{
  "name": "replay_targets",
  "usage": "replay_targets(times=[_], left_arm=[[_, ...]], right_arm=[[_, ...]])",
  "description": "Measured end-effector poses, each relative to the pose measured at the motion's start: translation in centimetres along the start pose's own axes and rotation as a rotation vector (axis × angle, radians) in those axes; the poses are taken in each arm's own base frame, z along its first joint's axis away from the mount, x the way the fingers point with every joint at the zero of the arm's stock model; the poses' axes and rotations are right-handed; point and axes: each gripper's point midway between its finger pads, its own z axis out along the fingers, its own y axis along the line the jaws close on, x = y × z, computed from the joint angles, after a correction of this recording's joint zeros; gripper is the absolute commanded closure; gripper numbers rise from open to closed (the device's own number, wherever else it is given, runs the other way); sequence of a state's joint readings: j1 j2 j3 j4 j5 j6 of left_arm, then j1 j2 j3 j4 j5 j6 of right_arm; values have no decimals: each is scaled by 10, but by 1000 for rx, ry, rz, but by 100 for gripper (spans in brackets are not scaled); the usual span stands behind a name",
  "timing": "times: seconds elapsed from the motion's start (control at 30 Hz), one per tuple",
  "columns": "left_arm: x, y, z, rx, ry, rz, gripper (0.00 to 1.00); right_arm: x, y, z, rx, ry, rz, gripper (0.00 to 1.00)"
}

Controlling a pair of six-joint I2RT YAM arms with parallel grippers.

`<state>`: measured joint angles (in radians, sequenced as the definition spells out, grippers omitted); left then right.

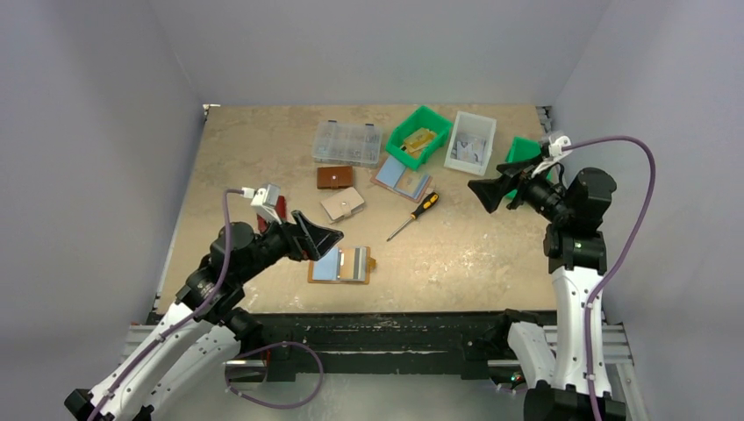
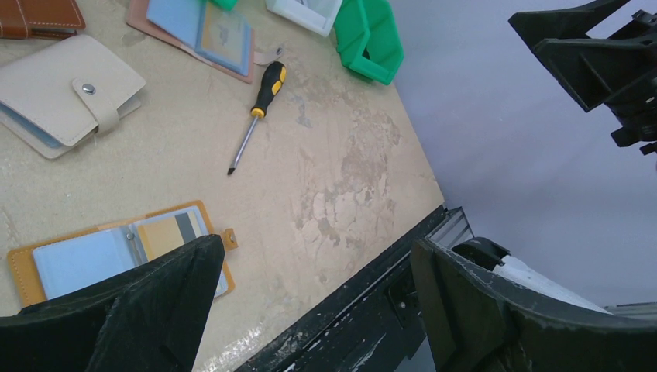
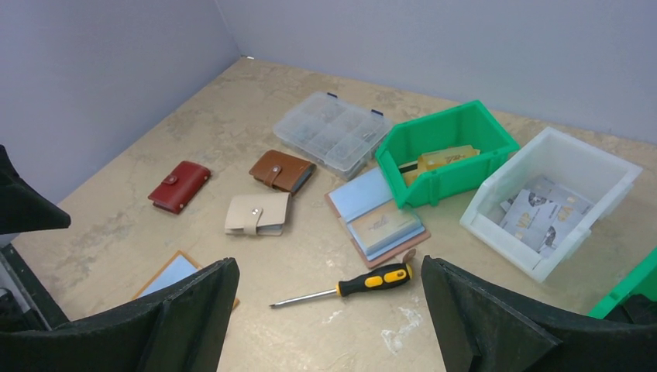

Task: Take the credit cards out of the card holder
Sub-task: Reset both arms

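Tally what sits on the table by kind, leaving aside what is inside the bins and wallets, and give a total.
Wallets: 5 (mustard, cream, brown, red, pink)
Bins: 3 (green, second green, white)
Clear box: 1
Screwdriver: 1
Total: 10

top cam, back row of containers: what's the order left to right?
clear organizer box → green bin → white bin → second green bin, partly hidden
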<state>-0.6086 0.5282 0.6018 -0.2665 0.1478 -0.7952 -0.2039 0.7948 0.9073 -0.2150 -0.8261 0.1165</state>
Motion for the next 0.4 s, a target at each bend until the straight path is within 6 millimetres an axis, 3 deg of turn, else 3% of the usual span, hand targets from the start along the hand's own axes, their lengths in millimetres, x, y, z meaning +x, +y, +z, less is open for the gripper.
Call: replay_targets(times=[0.4], left_arm=[[7,8,11,-16,33,36,0]], right_arm=[[8,1,3,-45,30,3,1]])
